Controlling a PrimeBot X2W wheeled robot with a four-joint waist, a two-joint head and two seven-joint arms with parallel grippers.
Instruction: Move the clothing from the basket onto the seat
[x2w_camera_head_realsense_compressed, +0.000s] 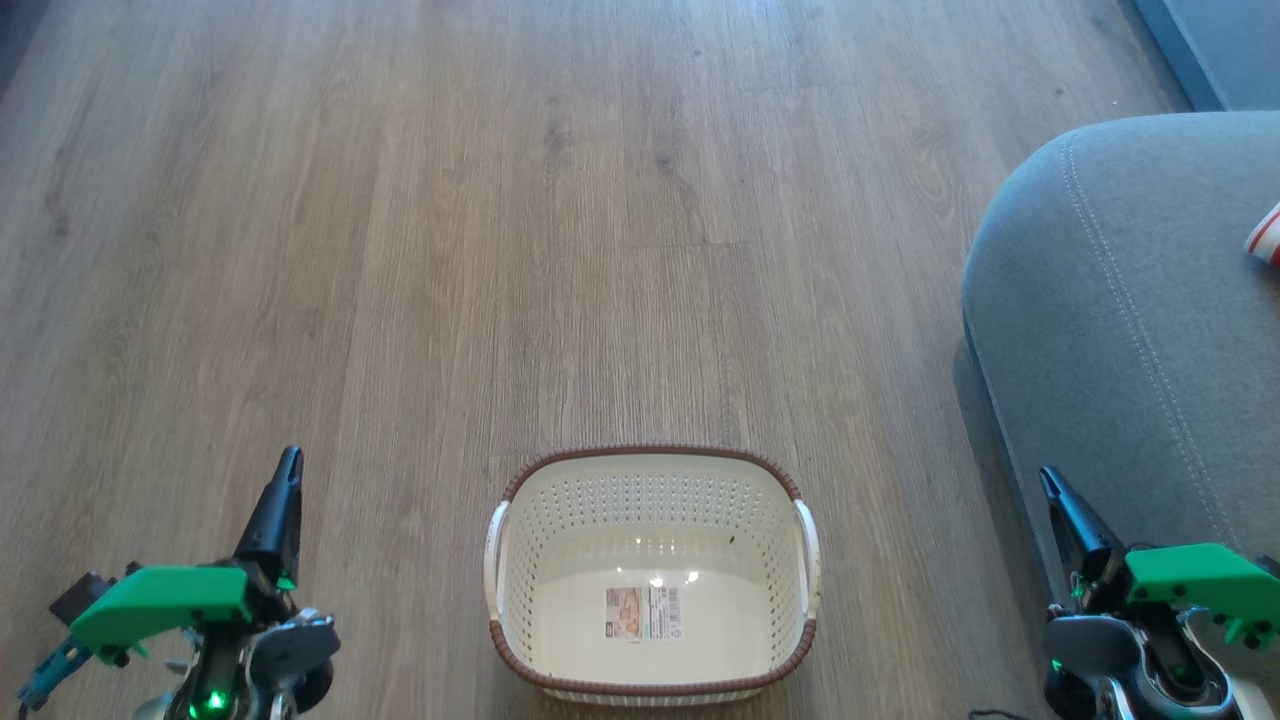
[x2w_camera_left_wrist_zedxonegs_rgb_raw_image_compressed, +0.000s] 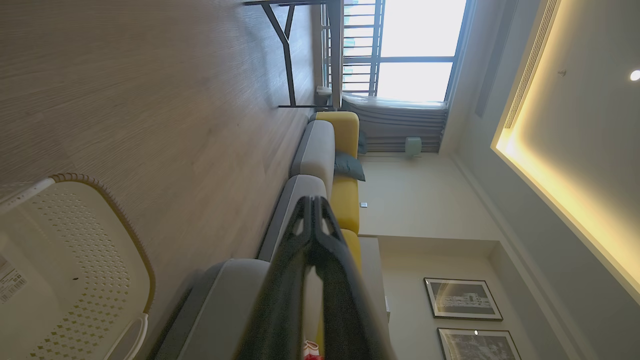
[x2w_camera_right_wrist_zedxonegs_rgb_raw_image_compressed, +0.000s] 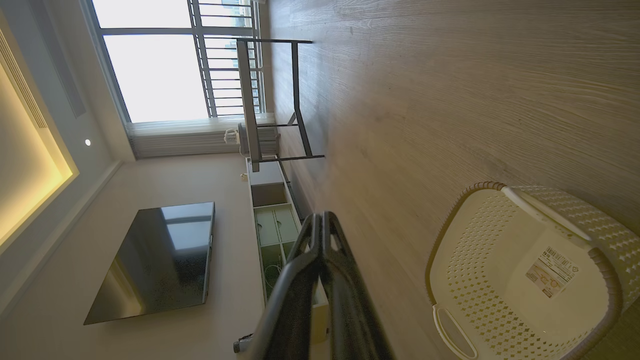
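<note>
Head view shows clothing (x2w_camera_head_realsense_compressed: 1265, 236) on the seat (x2w_camera_head_realsense_compressed: 1110, 300) (right edge).

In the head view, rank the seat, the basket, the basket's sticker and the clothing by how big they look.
1. Seat, though the frame cuts it off.
2. Basket.
3 and 4. Sticker and clothing: both small, and the frame edge crops the clothing, so unranked.

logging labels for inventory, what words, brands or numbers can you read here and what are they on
Sticker on the floor of the basket: printed lines and a barcode-like block, too small and blurred to read.
Framed pictures: no legible text.
No other words or numbers can be made out.
</note>
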